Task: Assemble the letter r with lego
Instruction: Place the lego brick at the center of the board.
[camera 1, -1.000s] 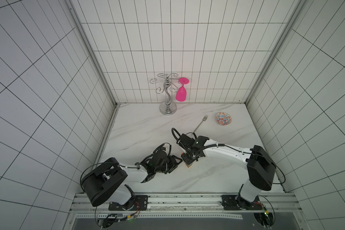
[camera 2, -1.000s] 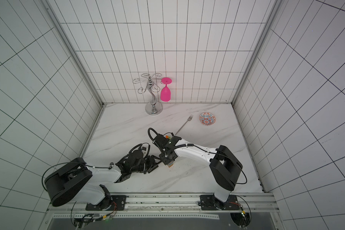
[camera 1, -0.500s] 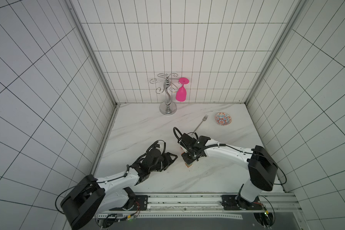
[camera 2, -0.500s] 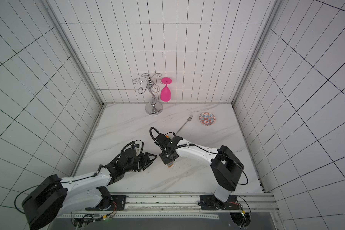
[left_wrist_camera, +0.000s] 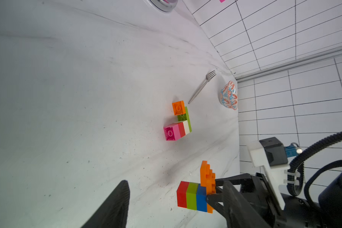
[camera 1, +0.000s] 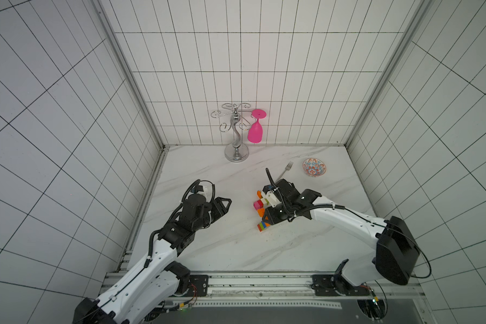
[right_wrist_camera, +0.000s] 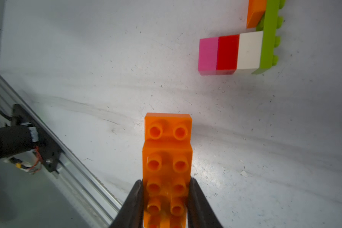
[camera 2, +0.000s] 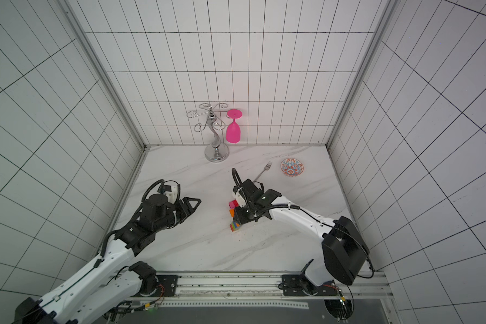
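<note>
My right gripper (camera 1: 270, 218) is shut on the end of a long orange lego brick (right_wrist_camera: 167, 150), its fingers (right_wrist_camera: 197, 205) pressing both sides. A red, lime green and blue stack (left_wrist_camera: 192, 194) is joined to that brick and shows in both top views (camera 2: 235, 226), low over the table. Just behind it lies a second lego group: a pink, red and cream stack (left_wrist_camera: 178, 130) on a long lime green brick (right_wrist_camera: 269, 33), with a square orange brick (left_wrist_camera: 178, 107) beside it. My left gripper (camera 1: 222, 210) is open and empty, well to the left of the lego.
A fork (camera 1: 285, 171) and a patterned bowl (camera 1: 314, 167) lie behind the lego at the back right. A chrome glass stand (camera 1: 236, 134) with a hanging pink glass (camera 1: 255, 131) stands at the back wall. A metal rail (camera 1: 236, 280) runs along the table's front edge.
My left gripper has let go of the lego, opened wider and pulled back to the left. The right gripper still holds the orange brick in nearly the same place.
</note>
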Robot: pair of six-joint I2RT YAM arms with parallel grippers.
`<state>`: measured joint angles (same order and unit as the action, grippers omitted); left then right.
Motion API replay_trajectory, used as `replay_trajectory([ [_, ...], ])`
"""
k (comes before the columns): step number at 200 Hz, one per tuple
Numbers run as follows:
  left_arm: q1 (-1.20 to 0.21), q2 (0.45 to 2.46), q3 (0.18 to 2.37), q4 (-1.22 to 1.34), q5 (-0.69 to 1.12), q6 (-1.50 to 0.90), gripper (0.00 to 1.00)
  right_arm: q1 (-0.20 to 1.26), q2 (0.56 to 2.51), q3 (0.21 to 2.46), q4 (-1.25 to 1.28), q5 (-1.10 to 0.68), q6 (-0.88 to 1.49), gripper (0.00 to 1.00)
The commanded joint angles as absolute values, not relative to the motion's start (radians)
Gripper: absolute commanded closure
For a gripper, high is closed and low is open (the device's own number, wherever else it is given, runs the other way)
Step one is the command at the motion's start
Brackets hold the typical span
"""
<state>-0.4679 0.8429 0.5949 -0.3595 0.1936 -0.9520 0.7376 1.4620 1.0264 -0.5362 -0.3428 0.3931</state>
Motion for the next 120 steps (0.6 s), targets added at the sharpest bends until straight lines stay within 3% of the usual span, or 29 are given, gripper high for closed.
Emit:
replay_trajectory([
  [1,-0.462,0.931,0.661,-0.466,0.255,-0.820,0.33,0.666,1.459,0.931,-0.377,-0.603,0.467,1.00],
  [22,-0.470,1.055,0.712,-0.463,0.344,-0.792,0.34,0.612,1.482,0.878,-0.281,-0.732,0.513,1.00],
  [44,-0.558,1.153,0.771,-0.461,0.297,-0.765,0.34,0.578,1.504,0.833,-0.209,-0.813,0.552,1.00],
  [120,-0.751,1.351,0.861,-0.387,0.247,-0.798,0.34,0.528,1.589,0.751,-0.118,-0.835,0.600,0.77],
])
